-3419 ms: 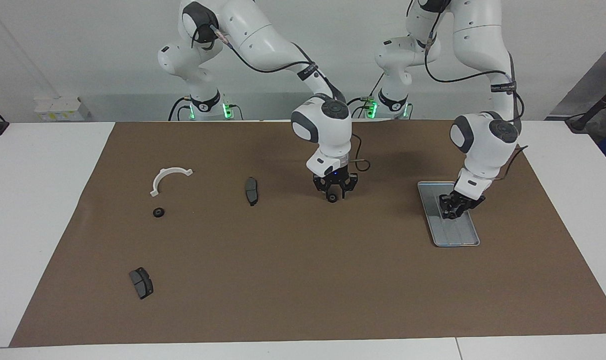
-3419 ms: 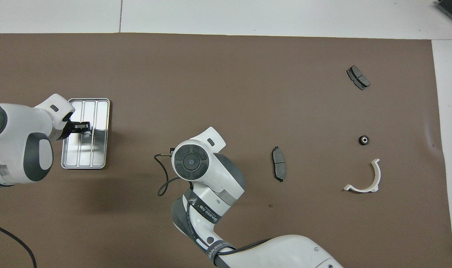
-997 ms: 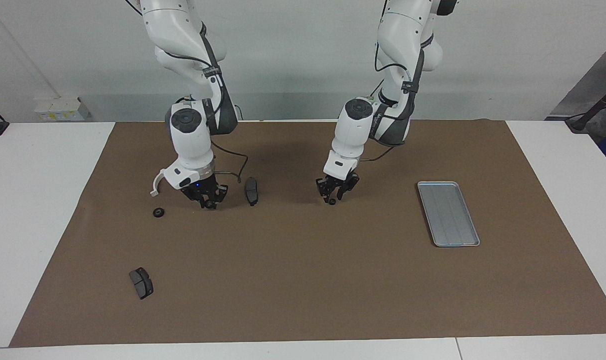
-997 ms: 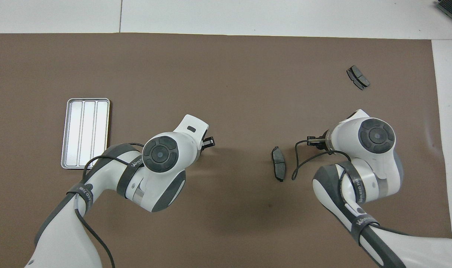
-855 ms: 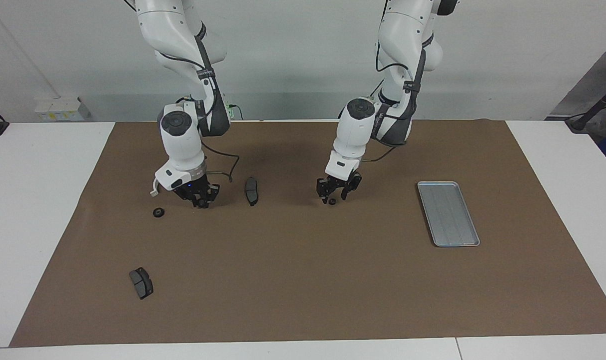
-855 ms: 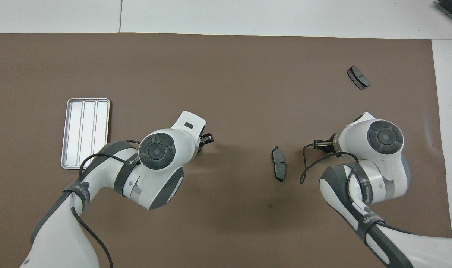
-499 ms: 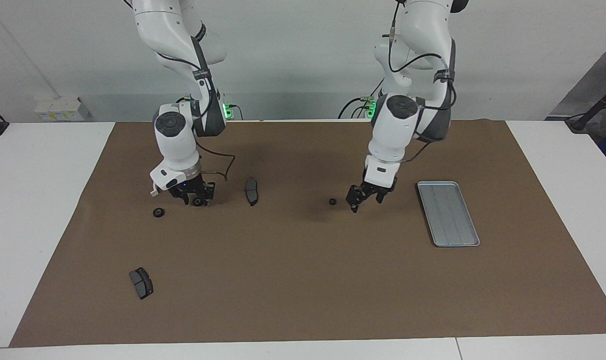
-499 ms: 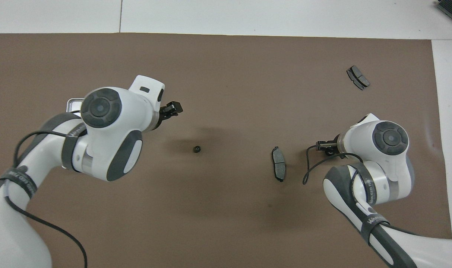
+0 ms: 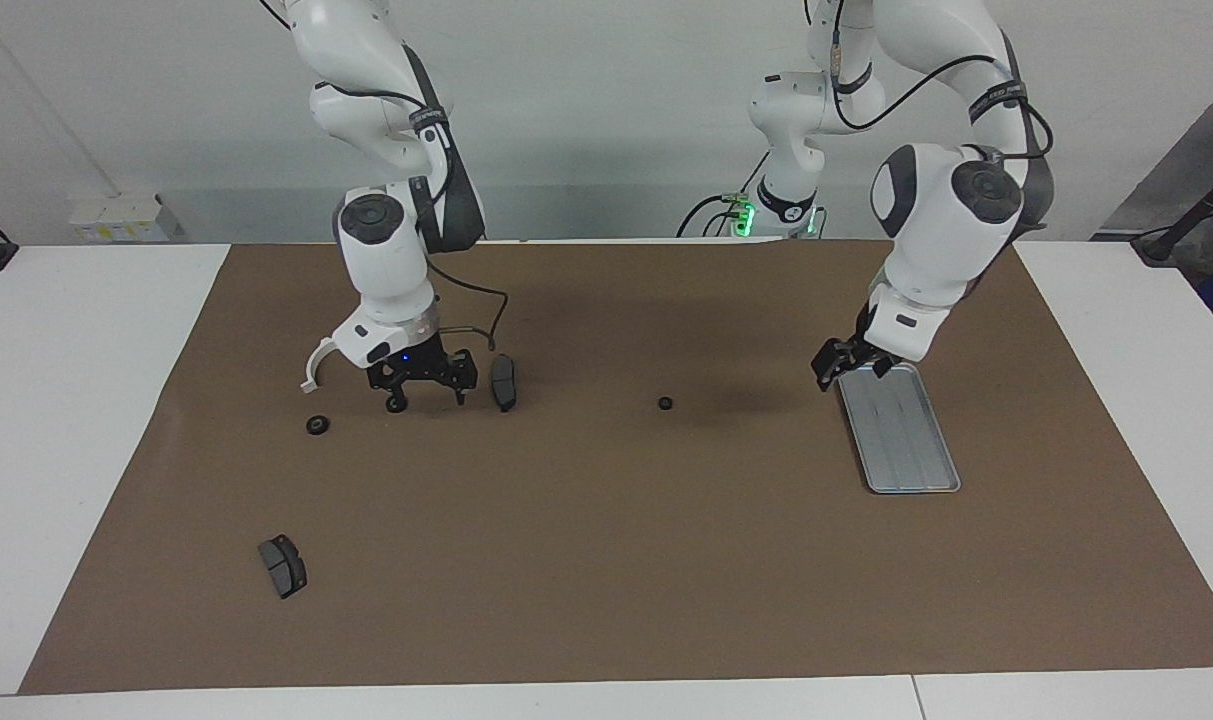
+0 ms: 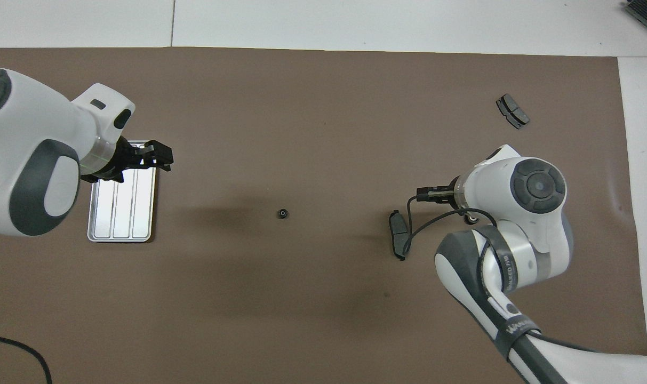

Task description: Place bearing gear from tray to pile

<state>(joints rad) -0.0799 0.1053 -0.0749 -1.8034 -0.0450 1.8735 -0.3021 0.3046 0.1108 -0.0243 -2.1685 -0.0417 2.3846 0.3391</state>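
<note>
Tray [image 9: 906, 440] looks bare; one small gear [image 9: 665, 404] lies mid-counter (short of the pile), another [image 9: 317, 425] beside the white bracket [image 9: 318, 362]; both pincers, left [image 9: 846, 366] and right [image 9: 426, 392], are apart

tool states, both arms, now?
Left tool: open, empty, over the tray rim.
Right tool: open, nothing gripped; a gear at one fingertip.

1. One flat, ribbed, silver-grey metal tray [image 9: 906, 450].
2. Three small black round bearing gears [image 9: 665, 403] [image 9: 317, 425] [image 9: 396, 404].
3. Two dark grey curved brake pads [image 9: 503, 381] [image 9: 283, 565].
4. One white half-ring plastic bracket [image 9: 316, 362].
5. One brown table mat [image 9: 606, 560].
</note>
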